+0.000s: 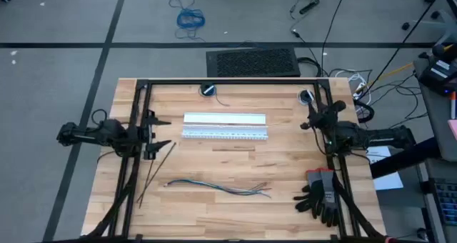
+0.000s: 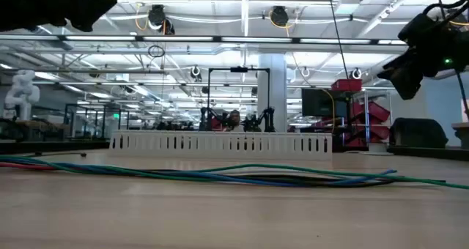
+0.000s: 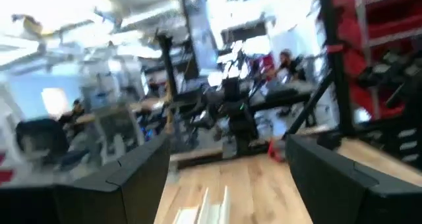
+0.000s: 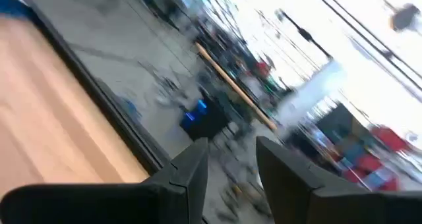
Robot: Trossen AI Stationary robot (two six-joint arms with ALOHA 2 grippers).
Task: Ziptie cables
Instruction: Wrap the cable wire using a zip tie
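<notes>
Fingers of the left gripper (image 1: 158,134) stand spread wide with nothing between them, above the worktop's (image 1: 285,200) left edge; in the left wrist view the two dark angular fingers (image 3: 125,178) frame the white duct's end, some pale wood and the blurred room beyond. Fingers of the right gripper (image 1: 311,116) sit moderately parted and empty, near the far right corner; its wrist view looks past the wood edge into the blurred room. Cables (image 1: 221,187), thin and wavy, blue, green and reddish, lie flat near the front middle of the plank surface, clear of both arms. Zipties (image 1: 156,173), straight thin black strips, lie slanted just left of them. White slotted duct (image 1: 226,126), long and ribbed, lies beyond the cables. Black gloves (image 1: 319,193) rest at front right. Low view shows duct slots and cable strands edge-on, and a thin dark ziptie at the left behind the cables.
</notes>
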